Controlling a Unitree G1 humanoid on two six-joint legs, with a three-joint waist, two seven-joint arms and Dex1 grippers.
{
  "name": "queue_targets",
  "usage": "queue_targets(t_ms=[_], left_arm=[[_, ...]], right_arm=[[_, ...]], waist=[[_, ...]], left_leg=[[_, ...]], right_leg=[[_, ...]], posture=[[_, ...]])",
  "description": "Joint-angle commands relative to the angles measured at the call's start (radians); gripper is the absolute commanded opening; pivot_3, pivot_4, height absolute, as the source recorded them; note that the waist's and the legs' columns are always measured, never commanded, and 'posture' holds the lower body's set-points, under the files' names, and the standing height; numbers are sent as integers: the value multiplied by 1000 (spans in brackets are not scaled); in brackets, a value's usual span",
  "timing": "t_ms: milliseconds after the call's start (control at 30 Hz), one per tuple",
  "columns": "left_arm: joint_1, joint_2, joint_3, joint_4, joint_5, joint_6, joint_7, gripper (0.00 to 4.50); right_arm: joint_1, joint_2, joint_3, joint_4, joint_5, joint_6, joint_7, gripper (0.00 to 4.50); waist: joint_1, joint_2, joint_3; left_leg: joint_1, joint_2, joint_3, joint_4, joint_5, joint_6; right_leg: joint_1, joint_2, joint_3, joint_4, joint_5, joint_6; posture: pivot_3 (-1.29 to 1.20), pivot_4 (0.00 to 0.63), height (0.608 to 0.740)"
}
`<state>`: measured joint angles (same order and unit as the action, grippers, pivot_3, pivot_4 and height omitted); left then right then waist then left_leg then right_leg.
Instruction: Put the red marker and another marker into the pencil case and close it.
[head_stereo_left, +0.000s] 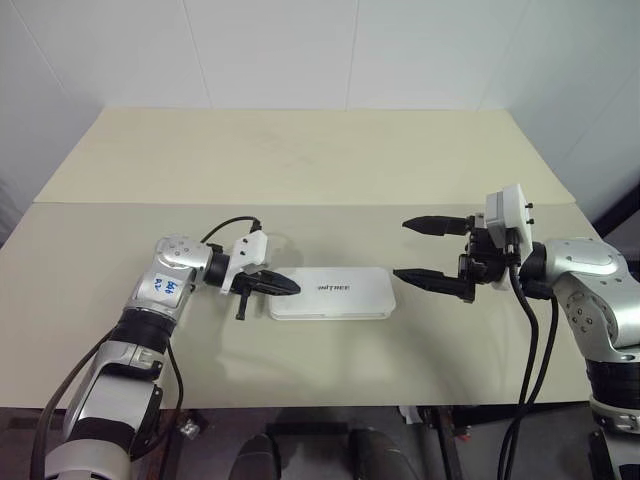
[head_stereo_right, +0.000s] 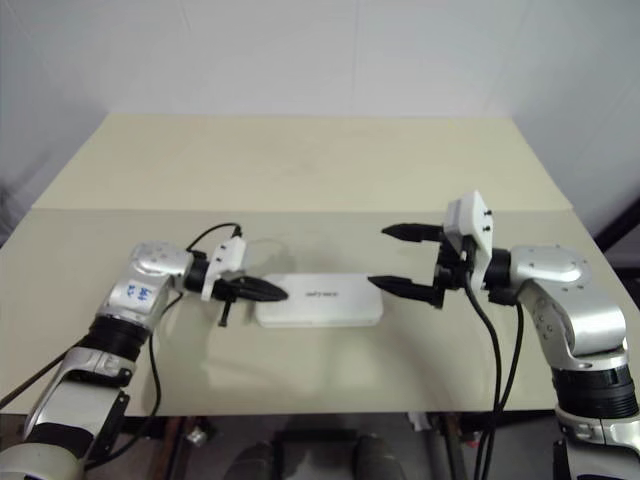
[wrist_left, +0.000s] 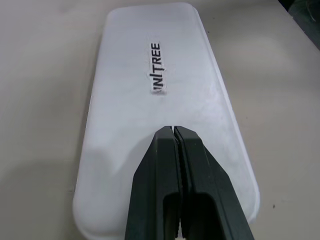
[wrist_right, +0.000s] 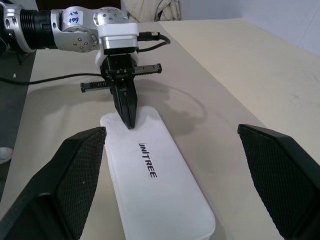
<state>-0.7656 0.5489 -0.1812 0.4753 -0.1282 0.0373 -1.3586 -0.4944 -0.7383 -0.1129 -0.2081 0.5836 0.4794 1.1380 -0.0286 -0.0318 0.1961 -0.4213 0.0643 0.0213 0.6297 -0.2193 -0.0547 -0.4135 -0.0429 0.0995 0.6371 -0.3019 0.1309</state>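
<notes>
The pencil case (head_stereo_left: 331, 293) lay flat and closed on the pale, matte bench (head_stereo_left: 300, 160), lengthwise across my front, just short of the bench's centre toward me. It was a smooth white hard-plastic rectangle with rounded corners and dark "UNITREE" lettering on the lid. My left gripper (head_stereo_left: 283, 287) had its two black tapered jaws pressed together, holding nothing, with their tips over the case's nine o'clock end; I could not tell whether they touched the lid. My right gripper (head_stereo_left: 421, 250) stood off the case's three o'clock end, above the bench, its jaws spread wide and empty. Its pads (wrist_right: 75, 165) showed a fine cross-hatched texture. The markers were not to be seen with the lid shut.
</notes>
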Motion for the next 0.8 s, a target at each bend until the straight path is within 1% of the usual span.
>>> queue_targets(t_ms=[33,200,333,500,600,700,800], left_arm=[[26,-14,-36,-38,32,64,40,48],[35,-26,-65,-84,40,142,62,48],[38,-37,-64,-128,12,200,61,48],[54,13,-26,-179,-6,211,43,48],[61,32,33,-212,-65,205,33,48],[59,28,150,-226,-173,185,47,48],[76,66,238,-240,-234,180,46,48]], right_arm=[[12,12,-4,-81,24,-8,-23,4500],[41,37,-6,-142,46,11,-67,4500],[70,52,-7,-160,51,9,-93,4500],[82,50,-6,-156,53,2,-96,4500],[81,47,-7,-143,52,-2,-90,4500],[70,41,-8,-118,48,-9,-76,4500],[50,36,-21,-98,68,-6,-55,4500]], waist=[[0,0,0],[1,0,0],[1,-1,-1],[-3,-1,-1],[-6,-1,-1],[-2,-1,-1],[-1,-1,-1]], left_leg=[[0,0,0,0,0,0],[1,0,0,0,0,0],[1,0,0,1,0,0],[1,0,-1,1,0,0],[1,0,-1,0,0,0],[1,0,-1,-1,0,0],[1,0,-1,0,0,0]], right_leg=[[0,0,0,0,0,0],[1,0,0,0,0,0],[2,0,0,0,0,0],[2,0,0,0,0,0],[1,0,0,0,0,0],[1,0,0,0,0,-1],[1,0,0,0,0,-1]], posture=[[0,150,740],[0,150,740],[0,150,740],[0,150,740],[0,150,740],[0,150,740],[0,150,740]])
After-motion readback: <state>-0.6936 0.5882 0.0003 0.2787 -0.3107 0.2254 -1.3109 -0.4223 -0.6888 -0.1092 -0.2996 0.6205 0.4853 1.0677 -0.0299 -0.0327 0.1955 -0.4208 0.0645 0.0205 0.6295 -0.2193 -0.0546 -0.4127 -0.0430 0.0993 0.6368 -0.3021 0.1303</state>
